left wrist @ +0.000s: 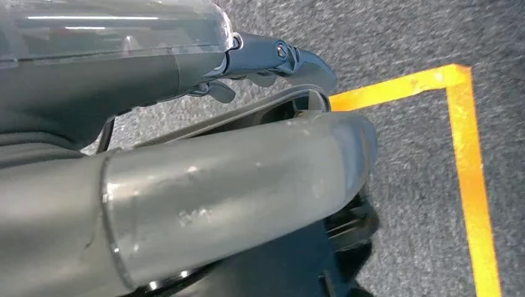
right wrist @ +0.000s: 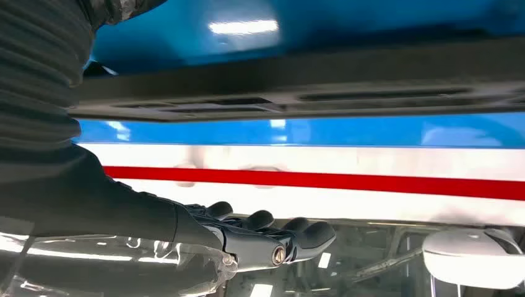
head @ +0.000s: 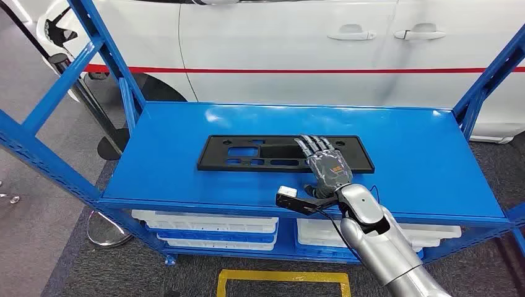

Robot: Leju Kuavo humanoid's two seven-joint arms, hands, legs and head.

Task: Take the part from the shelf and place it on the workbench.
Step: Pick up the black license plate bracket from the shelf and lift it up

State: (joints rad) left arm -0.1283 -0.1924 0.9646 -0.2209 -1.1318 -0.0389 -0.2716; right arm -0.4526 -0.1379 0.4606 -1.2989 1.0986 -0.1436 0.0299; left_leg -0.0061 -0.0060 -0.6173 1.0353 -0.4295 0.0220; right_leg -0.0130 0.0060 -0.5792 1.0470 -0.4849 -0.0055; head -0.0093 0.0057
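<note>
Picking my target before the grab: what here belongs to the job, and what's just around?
Job: flat black plastic panel with cut-outs; blue metal shelf; right robot hand over the panel.
Around: white car with red stripe; white trays below; yellow floor tape.

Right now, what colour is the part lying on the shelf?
Black. The part shows best in the head view, flat on the blue shelf.

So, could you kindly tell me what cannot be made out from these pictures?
- Head view: the right hand covers the black part there, so contact is unclear.
- Right wrist view: the part's ends are cut off.
- Left wrist view: the left hand is mostly hidden by its cover.
</note>
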